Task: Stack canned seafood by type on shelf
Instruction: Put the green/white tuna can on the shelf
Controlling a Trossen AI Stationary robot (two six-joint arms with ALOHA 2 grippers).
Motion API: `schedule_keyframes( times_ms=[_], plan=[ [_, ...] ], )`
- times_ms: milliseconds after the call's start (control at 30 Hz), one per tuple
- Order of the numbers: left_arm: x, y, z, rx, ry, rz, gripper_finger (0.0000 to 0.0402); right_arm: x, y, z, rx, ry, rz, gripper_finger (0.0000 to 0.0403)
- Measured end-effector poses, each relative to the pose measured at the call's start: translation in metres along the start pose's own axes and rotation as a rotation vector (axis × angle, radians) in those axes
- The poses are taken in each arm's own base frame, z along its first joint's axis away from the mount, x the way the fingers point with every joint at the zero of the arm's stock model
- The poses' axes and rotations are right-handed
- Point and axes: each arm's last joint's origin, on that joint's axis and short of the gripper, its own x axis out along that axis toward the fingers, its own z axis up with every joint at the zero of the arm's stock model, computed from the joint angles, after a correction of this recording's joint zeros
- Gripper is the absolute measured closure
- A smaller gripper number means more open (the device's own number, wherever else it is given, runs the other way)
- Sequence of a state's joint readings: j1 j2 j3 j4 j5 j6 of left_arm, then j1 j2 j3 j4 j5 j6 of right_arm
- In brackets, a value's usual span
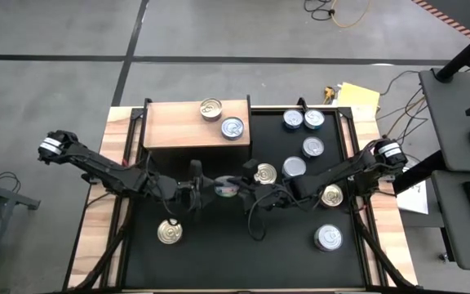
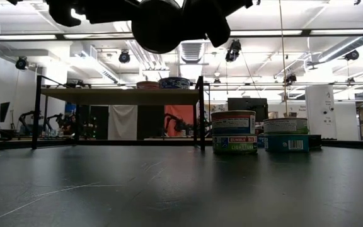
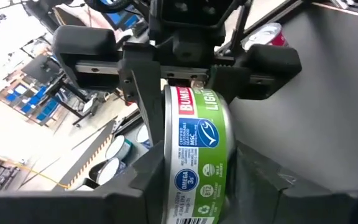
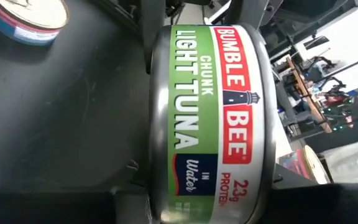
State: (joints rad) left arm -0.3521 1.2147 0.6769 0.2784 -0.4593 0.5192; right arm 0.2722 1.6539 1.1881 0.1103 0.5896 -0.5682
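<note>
A tuna can with a green and red label hangs on its edge above the middle of the black table. My left gripper and my right gripper meet there, both shut on it. The shelf stands at the far left. On its top sit a gold-topped can and a silver, blue-labelled can. Several more cans rest on their bases on the table, among them gold ones. In the low view the grippers and the held can show as a dark mass high above the table. My left gripper pinches the can's two flat ends between its two fingers, on the can's left part. The fingers come level from the table's left. The can stands on edge, lifted clear of the table. My right gripper pinches the same two flat ends between its fingers, on the can's right part. It comes level from the table's right, opposite the left gripper. The label's side wall faces its camera.
Silver and blue cans stand at the far right of the table. Another gold can lies under the right arm, and a blue one sits near right. Wooden table edges flank the black mat.
</note>
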Motion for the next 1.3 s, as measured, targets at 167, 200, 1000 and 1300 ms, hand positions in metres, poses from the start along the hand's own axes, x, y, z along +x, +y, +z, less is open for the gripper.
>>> schedule_keyframes(
  times_ms=[167, 200, 1000, 1300],
  plan=[
    [-0.001, -0.001, -0.001, -0.008, 0.044, 0.069, 0.0275, 0.001, -0.002, -0.001, 0.05, 0.008, -0.016, 0.024],
    [-0.001, -0.002, -0.001, -0.003, 0.058, 0.082, 0.0275, 0.001, -0.002, -0.001, 0.068, 0.012, -0.02, 0.0233],
    [-0.061, 0.048, 0.013, -0.119, 0.749, 0.42, 0.0275, -0.044, -0.044, -0.015, 0.237, 0.16, 0.027, 0.0088],
    [-0.071, 0.06, -0.002, -0.047, 0.924, 0.365, 0.0275, -0.065, -0.062, -0.016, 0.279, 0.116, 0.096, 0.01]
  ],
)
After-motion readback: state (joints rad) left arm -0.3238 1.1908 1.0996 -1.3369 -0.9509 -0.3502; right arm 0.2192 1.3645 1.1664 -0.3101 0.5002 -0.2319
